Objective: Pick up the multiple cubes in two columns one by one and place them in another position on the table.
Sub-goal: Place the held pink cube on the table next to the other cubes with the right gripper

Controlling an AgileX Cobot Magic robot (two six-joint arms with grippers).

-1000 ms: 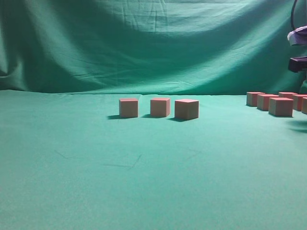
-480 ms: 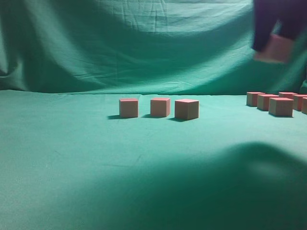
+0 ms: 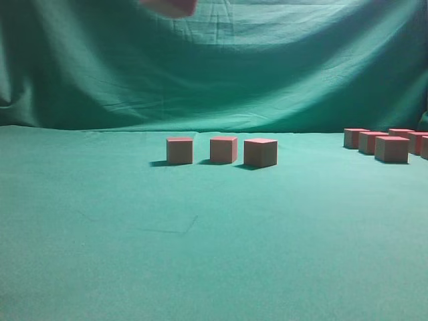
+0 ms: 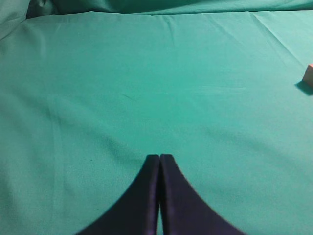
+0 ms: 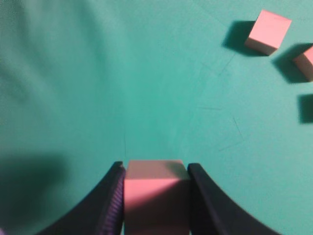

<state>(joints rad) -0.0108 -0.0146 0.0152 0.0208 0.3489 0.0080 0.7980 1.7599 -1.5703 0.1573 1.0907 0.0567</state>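
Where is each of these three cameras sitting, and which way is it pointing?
Exterior view: low, at table height, facing the backdrop; shows a row of three cubes and a carried cube at the top edge.
Left wrist view: above bare table, with the shut left gripper.
Right wrist view: looks down past the right gripper gripping that carried cube.
Shared: carried cube and the row.

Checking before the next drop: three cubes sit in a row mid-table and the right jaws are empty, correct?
Not quite. The row of three cubes is there, but the right gripper is not empty: the right wrist view shows its jaws closed on a held cube.
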